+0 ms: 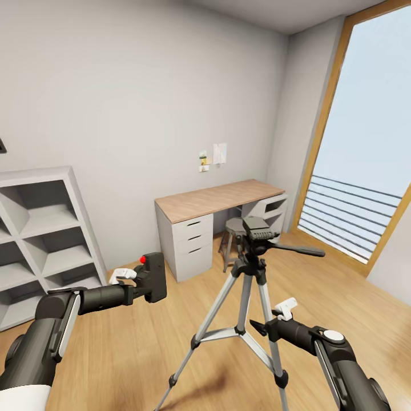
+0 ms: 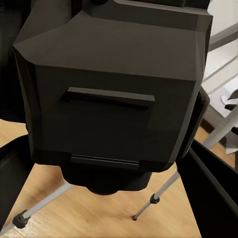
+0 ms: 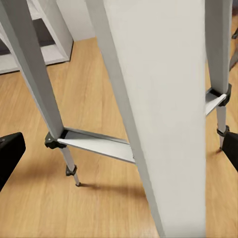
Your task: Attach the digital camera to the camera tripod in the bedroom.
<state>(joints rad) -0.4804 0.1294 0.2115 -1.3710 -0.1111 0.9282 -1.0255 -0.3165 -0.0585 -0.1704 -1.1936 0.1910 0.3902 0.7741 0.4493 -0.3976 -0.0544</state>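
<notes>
Camera [image 1: 151, 278], black with a red button on top, sits clamped upright in the left gripper [image 1: 137, 288], left of the tripod [image 1: 251, 268] and apart from it. Behind the tripod stand a stool [image 1: 231, 228] and desk [image 1: 217, 200]. The right gripper [image 1: 267, 326], fingers spread, straddles a tripod leg [image 3: 148, 119].

I am reading no text anywhere: the papers [image 1: 219, 153] pinned on the wall above the desk [image 1: 217, 200] are showing nothing legible.

Open air separates the digital camera [image 1: 152, 278] from the camera tripod [image 1: 246, 297].
</notes>
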